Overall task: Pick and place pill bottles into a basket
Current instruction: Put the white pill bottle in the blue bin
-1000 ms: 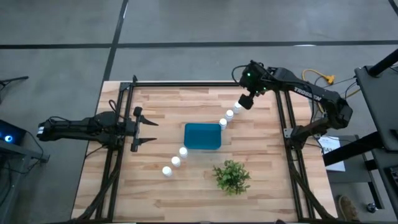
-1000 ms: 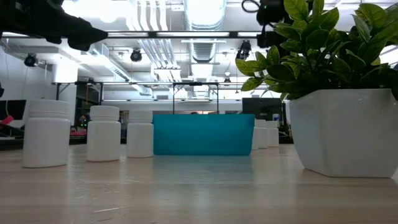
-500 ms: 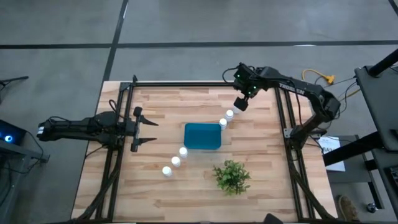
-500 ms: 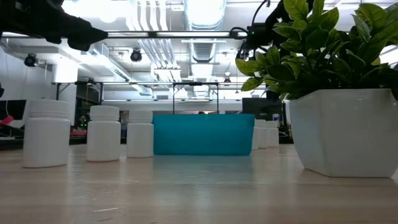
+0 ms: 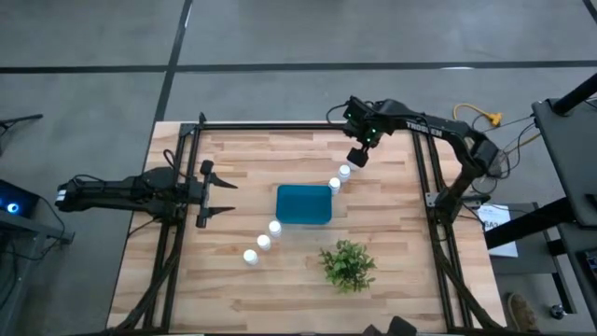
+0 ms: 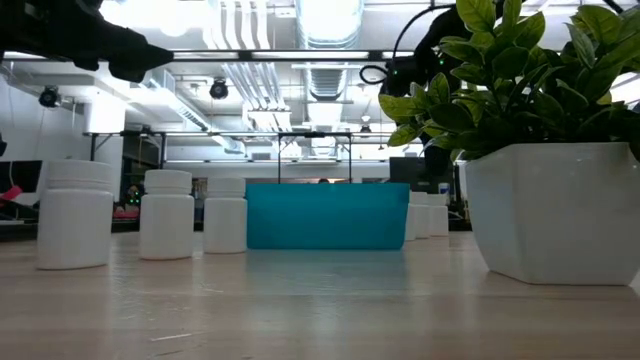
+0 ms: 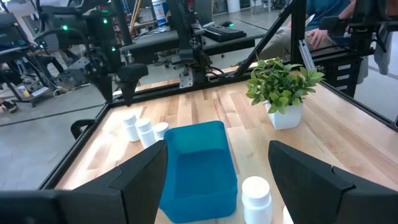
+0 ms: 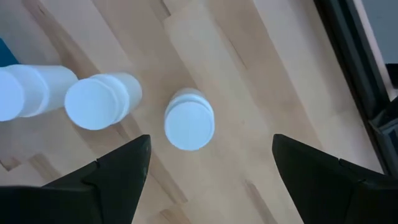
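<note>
- Right gripper (image 5: pixel 357 156) hangs open above the far end of the bottle row; in its wrist view the end bottle (image 8: pixel 189 122) sits upright between the two spread fingers (image 8: pixel 118 171), cap facing up, nothing held.
- Left gripper (image 5: pixel 216 188) waits open at the table's left side, well apart from the bottles, facing the basket (image 7: pixel 200 163).
- The pill bottles stand in a diagonal line: three near the basket's front-left corner (image 5: pixel 262 243) and three off its far-right corner, where two show plainly in the high view (image 5: pixel 339 178) and the third lies under the right gripper.
- The basket (image 5: pixel 304 203) sits mid-table and looks empty, so I judge no bottle has been placed yet.
- Handling, as a judgement: the bottles look light, rigid plastic, smooth and likely a bit slippery; being narrow, they could tip if nudged. The best hold is probably across the round body just under the cap, with the fingers coming straight down so the neighbouring bottle (image 8: pixel 99 99) is not knocked.
- The surface is a pale wooden table (image 5: pixel 233 289) with plank seams, flat and dry-looking; a potted plant (image 5: pixel 348 264) in a white pot stands near the basket's front-right.
- Beyond the table, the low view shows a workshop with ceiling ducts (image 6: pixel 330 25) and lights; the left wrist view shows desks and equipment.
</note>
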`<move>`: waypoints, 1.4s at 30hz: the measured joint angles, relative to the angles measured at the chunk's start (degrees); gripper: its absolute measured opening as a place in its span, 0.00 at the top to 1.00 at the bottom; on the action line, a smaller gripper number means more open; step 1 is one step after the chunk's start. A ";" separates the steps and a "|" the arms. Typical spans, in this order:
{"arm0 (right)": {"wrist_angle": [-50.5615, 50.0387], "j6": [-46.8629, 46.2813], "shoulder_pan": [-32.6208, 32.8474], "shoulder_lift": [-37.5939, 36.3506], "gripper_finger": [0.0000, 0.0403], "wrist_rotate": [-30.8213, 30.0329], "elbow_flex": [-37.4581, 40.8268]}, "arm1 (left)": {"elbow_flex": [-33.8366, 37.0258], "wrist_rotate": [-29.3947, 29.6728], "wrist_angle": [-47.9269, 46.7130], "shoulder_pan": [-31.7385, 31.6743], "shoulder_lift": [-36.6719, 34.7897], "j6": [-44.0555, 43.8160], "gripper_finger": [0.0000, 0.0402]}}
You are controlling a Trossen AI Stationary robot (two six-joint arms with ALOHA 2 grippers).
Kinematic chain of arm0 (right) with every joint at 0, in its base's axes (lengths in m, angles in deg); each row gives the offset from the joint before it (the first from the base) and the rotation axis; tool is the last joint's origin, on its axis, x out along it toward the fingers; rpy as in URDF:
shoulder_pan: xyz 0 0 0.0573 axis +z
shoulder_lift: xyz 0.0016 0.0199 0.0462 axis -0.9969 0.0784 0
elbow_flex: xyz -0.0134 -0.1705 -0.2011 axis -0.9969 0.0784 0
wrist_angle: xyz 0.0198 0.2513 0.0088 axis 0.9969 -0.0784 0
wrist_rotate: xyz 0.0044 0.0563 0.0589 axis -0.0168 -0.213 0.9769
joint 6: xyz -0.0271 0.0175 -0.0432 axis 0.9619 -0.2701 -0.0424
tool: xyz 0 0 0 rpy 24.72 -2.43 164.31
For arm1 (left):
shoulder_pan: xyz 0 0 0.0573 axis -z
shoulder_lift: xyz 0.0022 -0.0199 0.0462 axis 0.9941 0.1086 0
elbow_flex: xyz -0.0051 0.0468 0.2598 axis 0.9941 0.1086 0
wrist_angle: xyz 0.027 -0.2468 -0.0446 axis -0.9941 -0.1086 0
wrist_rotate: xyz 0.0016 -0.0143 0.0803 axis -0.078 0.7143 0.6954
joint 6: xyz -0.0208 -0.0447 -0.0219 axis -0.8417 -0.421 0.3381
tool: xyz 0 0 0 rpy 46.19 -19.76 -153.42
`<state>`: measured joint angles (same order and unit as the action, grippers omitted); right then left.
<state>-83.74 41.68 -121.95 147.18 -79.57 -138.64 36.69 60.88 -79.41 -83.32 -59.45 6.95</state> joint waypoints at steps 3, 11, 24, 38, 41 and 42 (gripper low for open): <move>0.02 0.07 0.02 0.37 0.19 0.02 0.02 | 0.00 0.00 -0.02 -0.02 0.22 -0.02 0.35; 0.06 -0.18 0.02 0.63 0.19 1.55 0.29 | 0.00 0.00 -0.02 0.00 1.52 -0.09 0.35; 2.07 -0.41 0.04 0.63 0.19 1.57 1.91 | 0.00 -0.01 -0.01 -0.02 2.57 -0.09 0.35; 3.44 -0.95 0.04 0.63 0.19 1.55 2.74 | 0.00 0.00 0.02 -0.02 2.48 -0.09 0.35; 3.53 -0.95 0.04 0.75 0.19 1.55 2.91 | 0.00 -0.02 0.02 -0.01 2.48 -0.09 0.35; 3.63 -1.02 0.04 0.88 0.19 1.55 2.92 | 0.00 -0.02 0.02 -0.01 2.48 -0.09 0.35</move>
<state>-80.11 40.66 -121.91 148.06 -78.02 -135.72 36.69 60.86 -79.39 -83.33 -56.97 6.86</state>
